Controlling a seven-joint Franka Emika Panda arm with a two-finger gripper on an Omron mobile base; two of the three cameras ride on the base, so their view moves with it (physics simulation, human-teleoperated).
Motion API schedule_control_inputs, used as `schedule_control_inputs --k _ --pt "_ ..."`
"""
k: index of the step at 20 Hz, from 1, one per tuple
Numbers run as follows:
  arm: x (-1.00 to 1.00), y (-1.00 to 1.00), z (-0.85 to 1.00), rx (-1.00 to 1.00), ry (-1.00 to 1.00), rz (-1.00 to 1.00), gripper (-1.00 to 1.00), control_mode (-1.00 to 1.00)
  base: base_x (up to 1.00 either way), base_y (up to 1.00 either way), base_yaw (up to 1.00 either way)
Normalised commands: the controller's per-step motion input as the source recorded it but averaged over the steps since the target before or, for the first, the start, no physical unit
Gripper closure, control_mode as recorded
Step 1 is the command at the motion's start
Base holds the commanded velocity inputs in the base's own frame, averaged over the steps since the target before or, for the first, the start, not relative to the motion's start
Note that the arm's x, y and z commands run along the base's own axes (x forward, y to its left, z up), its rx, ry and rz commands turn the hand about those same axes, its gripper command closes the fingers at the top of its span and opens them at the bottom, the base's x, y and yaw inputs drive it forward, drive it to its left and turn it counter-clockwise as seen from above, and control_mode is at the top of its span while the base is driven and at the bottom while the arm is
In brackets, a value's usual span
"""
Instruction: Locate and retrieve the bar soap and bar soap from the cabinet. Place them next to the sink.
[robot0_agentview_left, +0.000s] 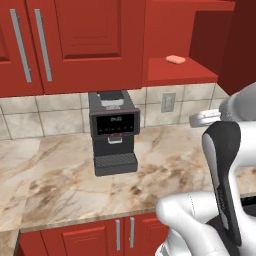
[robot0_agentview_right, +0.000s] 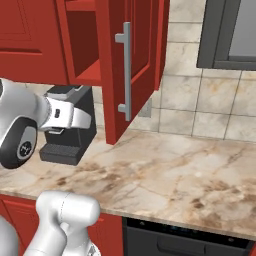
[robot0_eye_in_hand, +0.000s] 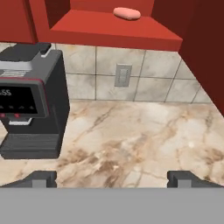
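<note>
- Step in hand, as I judge it: reaching for the first soap; neither bar retrieved yet.
- Gripper (robot0_eye_in_hand: 112, 178) spread fully wide, empty, low over the marbled counter (robot0_eye_in_hand: 131, 140).
- Pink soap (robot0_eye_in_hand: 127, 13), flat and rounded, lies on the open cabinet (robot0_eye_in_hand: 109, 28) shelf, far and above.
- Next: rise, straddle the smooth bar.
- Boxy black coffee machine (robot0_eye_in_hand: 28, 103) stands left.

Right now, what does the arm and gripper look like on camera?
Glossy white rounded arm links with black joint sections; a round dark joint cap with a small pale marking shows in the right base view. The gripper has two small dark grey, blocky finger tips. No cables visible.
</note>
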Motion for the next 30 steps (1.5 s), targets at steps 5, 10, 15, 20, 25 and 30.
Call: schedule_control_inputs --k 5,10,15,20,25,30 --pt "0.32 0.0 0.23 -0.04 -0.05 0.06 -1.0 -1.0 0.0 0.0 0.0" --pt "0.3 -0.06 0.24 -0.05 -0.01 0.03 -1.0 -1.0 0.0 0.0 0.0" --pt "0.33 -0.09 0.19 -0.03 -0.01 0.0 -1.0 -1.0 0.0 0.0 0.0" --pt "0.29 0.0 0.21 -0.02 -0.05 0.0 -1.0 -1.0 0.0 0.0 0.0" --pt "0.3 -0.07 0.19 -0.01 -0.04 0.0 -1.0 -1.0 0.0 0.0 0.0" --pt "0.27 -0.16 0.21 0.0 -0.03 0.0 -1.0 -1.0 0.0 0.0 0.0"
